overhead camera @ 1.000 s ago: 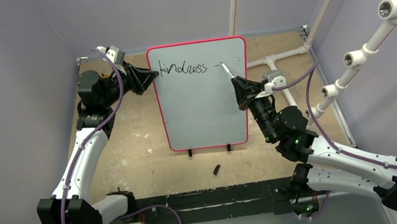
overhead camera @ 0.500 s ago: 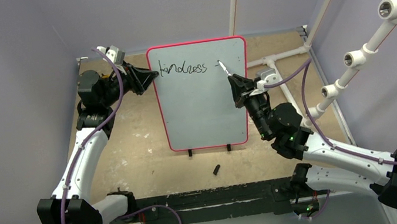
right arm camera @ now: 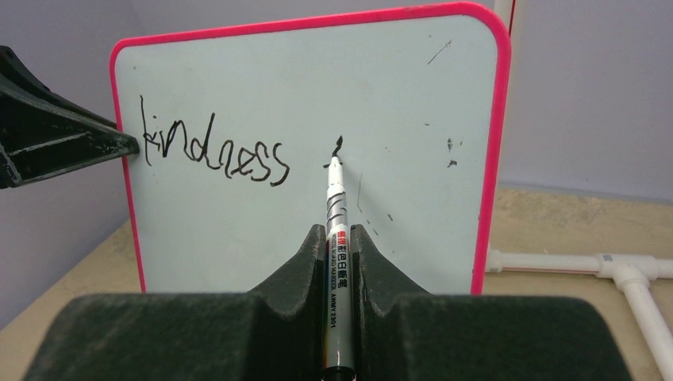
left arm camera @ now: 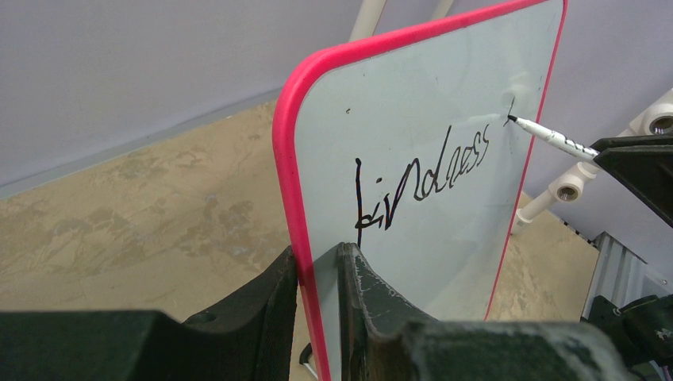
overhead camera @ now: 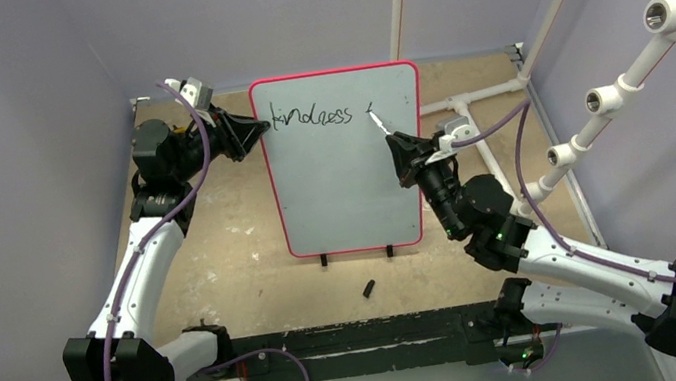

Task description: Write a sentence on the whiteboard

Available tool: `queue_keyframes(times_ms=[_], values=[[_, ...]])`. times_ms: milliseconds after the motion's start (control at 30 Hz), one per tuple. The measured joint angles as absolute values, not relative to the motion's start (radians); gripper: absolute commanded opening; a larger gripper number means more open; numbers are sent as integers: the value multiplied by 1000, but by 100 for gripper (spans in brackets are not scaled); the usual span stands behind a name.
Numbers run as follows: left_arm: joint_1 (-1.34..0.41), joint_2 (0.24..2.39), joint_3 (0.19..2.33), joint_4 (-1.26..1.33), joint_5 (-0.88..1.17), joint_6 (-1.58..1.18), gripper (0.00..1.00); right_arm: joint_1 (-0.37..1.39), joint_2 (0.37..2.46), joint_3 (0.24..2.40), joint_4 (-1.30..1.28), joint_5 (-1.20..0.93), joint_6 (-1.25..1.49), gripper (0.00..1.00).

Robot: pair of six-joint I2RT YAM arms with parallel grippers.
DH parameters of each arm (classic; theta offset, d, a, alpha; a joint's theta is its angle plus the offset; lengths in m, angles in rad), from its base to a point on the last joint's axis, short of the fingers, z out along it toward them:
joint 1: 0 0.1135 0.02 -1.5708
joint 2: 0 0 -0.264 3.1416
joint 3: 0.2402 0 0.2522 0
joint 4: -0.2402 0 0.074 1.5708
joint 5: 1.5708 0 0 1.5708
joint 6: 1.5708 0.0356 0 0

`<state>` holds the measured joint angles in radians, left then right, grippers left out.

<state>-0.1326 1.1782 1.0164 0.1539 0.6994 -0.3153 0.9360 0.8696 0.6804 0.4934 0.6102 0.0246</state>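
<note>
Left claw (left arm camera: 317, 260) clamps the whiteboard (overhead camera: 344, 190); right claw (right arm camera: 339, 235) grips a marker (right arm camera: 334, 190) touching the sentence (right arm camera: 214, 155); a cap (overhead camera: 369, 288) lies before the whiteboard.

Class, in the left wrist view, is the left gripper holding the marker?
No: the left gripper clamps the whiteboard edge; the right gripper holds the marker.

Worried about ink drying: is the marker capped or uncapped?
Uncapped: the marker, in the right gripper, has its bare tip on the whiteboard.

Smooth, faintly glossy pale whiteboard (overhead camera: 343, 180) with glossy pink plastic rim, matt black scuffed plastic left gripper (left arm camera: 317, 255), glossy white plastic marker (right arm camera: 336, 270), rough mottled tan table (overhead camera: 221, 248), smooth white plastic pipes (overhead camera: 619, 92) at 3 o'clock.
</note>
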Motion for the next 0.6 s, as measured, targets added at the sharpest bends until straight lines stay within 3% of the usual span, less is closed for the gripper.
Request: queue_keyframes(times_ms=[600], values=[[-132, 1181, 1016, 148, 694, -323, 0, 936, 845, 648, 401, 594, 131, 0]])
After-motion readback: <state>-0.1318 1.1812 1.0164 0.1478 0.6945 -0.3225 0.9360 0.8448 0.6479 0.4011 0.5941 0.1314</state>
